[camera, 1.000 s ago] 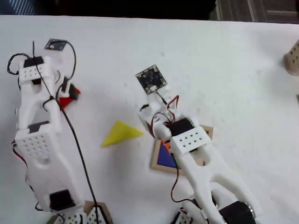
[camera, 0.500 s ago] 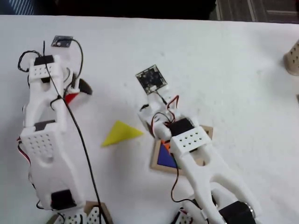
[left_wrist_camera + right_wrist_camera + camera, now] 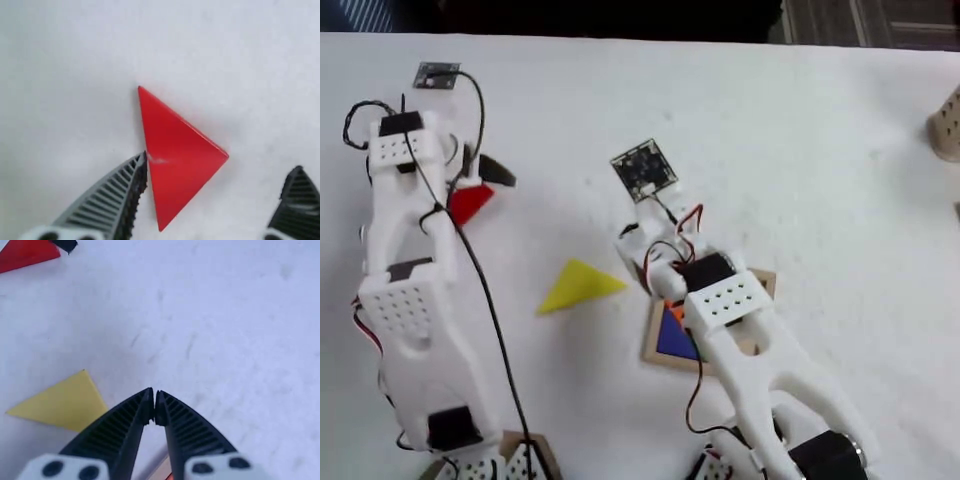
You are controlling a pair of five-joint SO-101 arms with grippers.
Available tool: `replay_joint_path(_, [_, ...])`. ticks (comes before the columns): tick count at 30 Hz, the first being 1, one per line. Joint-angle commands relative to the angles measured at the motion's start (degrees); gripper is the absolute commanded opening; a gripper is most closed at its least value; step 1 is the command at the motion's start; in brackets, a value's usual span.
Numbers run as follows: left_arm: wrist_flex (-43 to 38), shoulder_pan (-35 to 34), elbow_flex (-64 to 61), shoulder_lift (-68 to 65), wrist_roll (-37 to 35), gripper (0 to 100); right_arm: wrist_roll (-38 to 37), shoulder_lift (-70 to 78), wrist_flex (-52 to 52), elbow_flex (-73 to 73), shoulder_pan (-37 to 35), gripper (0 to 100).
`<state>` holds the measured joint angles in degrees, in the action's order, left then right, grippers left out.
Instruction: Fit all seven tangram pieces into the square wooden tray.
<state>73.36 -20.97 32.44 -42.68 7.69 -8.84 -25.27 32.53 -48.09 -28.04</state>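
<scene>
Counter [image 3: 820,130]: white, matte, faintly scuffed, evenly lit. Beyond its far edge, at 12 o'clock: dark strip [image 3: 570,15]. At 11 o'clock: blue-striped patch [image 3: 355,14]. At 1 o'clock: grey slatted surface [image 3: 870,20]. At 3 o'clock: tan perforated object [image 3: 946,125] on the counter.

High view: left arm [image 3: 405,300] runs from the bottom edge up the left side of the frame, wrist at upper left. Its left gripper [image 3: 220,165] is spread wide, tips pointing down. The right arm [image 3: 770,380] reaches from lower right toward centre. The right gripper [image 3: 154,395] has its fingertips pressed together.
</scene>
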Motion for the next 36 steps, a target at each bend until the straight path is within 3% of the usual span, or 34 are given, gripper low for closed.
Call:
replay_joint_path(1, [3.2,-1.0,5.0,0.9,1.1,40,-0.5,0.0,-1.2,0.5,-0.6,2.1])
replay_joint_path(10, [4.1,-1.2,6.3,-1.4,0.9,40,-0.5,0.0,-1.2,0.5,-0.6,2.1])
replay_joint_path(27, [10.4,-2.4,33.4,-24.2,-1.5,40,-0.5,0.0,-1.2,0.4,-0.6,2.1])
replay_joint_path(32, [12.3,-2.3,38.2,-28.4,-0.8,30,-0.5,0.0,-1.2,0.4,-0.6,2.1])
replay_joint_path(36, [16.7,-2.1,42.4,-29.9,5.0,24,-0.5,0.0,-1.2,0.4,-0.6,2.1])
